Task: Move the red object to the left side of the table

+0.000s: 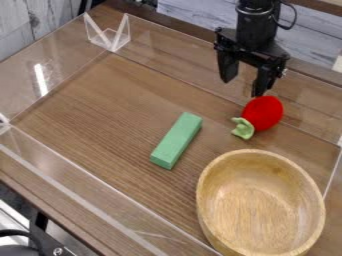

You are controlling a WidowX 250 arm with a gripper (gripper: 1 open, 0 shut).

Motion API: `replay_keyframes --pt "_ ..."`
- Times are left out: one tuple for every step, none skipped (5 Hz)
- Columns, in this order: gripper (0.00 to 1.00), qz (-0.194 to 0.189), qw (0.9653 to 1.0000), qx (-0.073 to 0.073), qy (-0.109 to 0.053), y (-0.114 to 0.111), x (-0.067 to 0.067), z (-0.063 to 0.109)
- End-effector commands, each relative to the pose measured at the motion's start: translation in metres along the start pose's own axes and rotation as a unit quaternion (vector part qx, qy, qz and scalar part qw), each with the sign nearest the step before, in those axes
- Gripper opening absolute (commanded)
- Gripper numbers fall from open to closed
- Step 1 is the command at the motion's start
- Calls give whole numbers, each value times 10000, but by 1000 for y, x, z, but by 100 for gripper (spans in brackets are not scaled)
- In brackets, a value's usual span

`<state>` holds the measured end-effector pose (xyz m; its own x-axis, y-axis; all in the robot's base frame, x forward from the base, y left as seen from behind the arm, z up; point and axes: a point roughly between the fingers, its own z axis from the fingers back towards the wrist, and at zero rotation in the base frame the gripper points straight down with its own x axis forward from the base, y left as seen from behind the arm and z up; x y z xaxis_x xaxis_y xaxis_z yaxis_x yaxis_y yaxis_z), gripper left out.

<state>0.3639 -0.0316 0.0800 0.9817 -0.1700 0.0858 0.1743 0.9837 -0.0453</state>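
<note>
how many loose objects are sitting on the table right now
3: the red object at the right, just below the gripper; the green block near the middle; the wooden bowl at the front right. Nothing else shows, though the gripper could hide something small.

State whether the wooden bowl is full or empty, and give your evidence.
Empty. The wooden bowl shows only bare wood grain inside; the red toy fruit and green block lie on the table outside it.
</note>
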Motion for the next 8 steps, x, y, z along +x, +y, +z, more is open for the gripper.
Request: replay_keyframes --pt "100 185 9995 74 -244 5 12 22" --pt "100 -47 9998 52 -198 -11 16 14" --pt "100 -292 9994 41 -158 -27 19 7" --pt "100 -691 9975 42 -151 -39 18 -4" --pt "0 -382 9992 51 -84 -36 8 -12" --pt "0 -62 9997 105 -232 -31 -1 2" --pt "0 65 9987 148 -477 -27 -2 29" --pt "0 341 9957 298 -803 -10 -5 66"
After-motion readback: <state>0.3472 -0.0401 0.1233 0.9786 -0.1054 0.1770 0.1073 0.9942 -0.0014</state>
